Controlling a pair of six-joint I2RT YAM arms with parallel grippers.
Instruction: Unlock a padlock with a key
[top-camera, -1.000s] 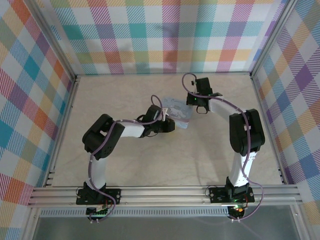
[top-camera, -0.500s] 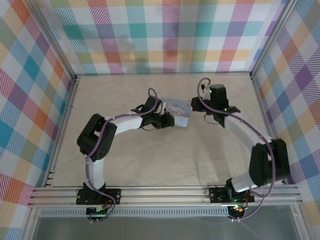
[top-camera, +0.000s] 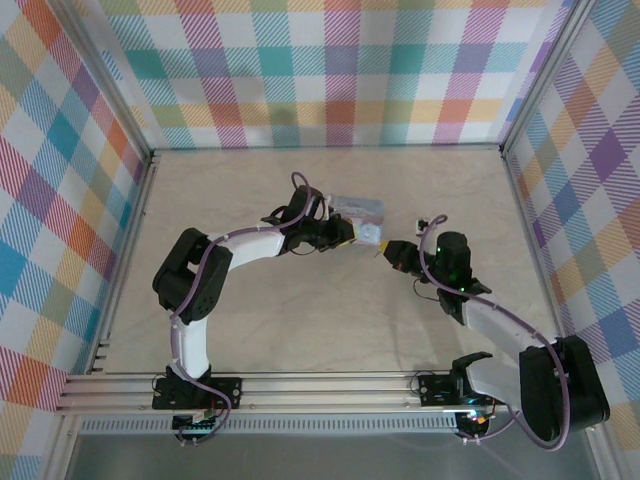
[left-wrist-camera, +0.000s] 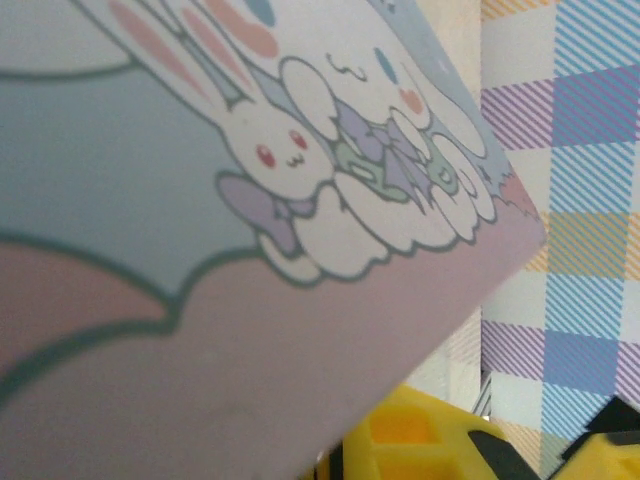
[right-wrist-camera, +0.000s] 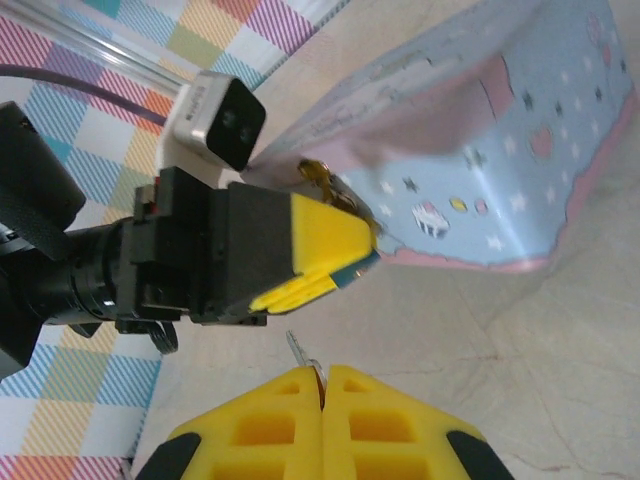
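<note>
The padlock (right-wrist-camera: 360, 266) is a sliver of dark blue pinched at the tips of my left gripper (right-wrist-camera: 366, 250), which is shut on it beside the pale blue cartoon tin (right-wrist-camera: 500, 170). A brass-coloured loop (right-wrist-camera: 317, 175) shows where the padlock's end meets the tin. My right gripper (right-wrist-camera: 324, 378) is shut on the key (right-wrist-camera: 297, 347); its thin silvery blade sticks out toward the left gripper, a short gap away. From above, the left gripper (top-camera: 351, 237) and right gripper (top-camera: 386, 248) face each other just in front of the tin (top-camera: 358, 209). One yellow finger (left-wrist-camera: 425, 440) shows under the tin's face.
Checked walls (top-camera: 330, 70) close off the marble table (top-camera: 250, 190) on three sides. An aluminium rail (top-camera: 330, 385) runs along the near edge. The right arm's elbow (top-camera: 560, 385) hangs low at the near right corner.
The right arm has swung from behind the tin round to its near right side, bringing the key up to the left gripper. The left gripper and tin have shifted slightly toward the back.
</note>
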